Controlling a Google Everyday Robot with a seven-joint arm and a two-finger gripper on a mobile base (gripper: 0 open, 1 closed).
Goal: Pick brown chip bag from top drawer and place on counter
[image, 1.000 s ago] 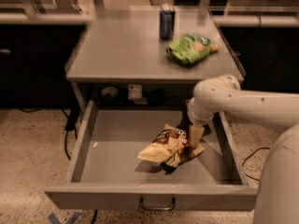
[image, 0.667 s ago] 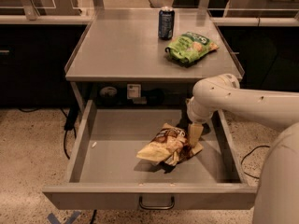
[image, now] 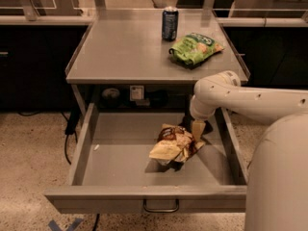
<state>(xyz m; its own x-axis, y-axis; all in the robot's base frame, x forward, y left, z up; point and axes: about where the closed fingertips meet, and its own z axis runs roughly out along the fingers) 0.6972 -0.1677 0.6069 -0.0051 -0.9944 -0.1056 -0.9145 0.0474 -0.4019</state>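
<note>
The brown chip bag [image: 174, 145], dark brown with pale tan parts, is in the right half of the open top drawer [image: 120, 158]. It seems raised a little, with a shadow on the drawer floor under it. My gripper [image: 198, 130] reaches down from the white arm on the right and is open at the bag's right end. The drawer's wire handle [image: 160, 207] shows on the front panel. The grey counter [image: 125, 47] is directly above the drawer.
A green chip bag [image: 195, 47] and a dark blue can [image: 169, 23] stand on the counter's back right. My white arm [image: 250, 100] crosses over the drawer's right wall. My base [image: 279, 177] fills the lower right. Cables hang at the cabinet's left.
The gripper and the brown chip bag have both shifted slightly up and to the left inside the drawer. Nothing on the counter has moved.
</note>
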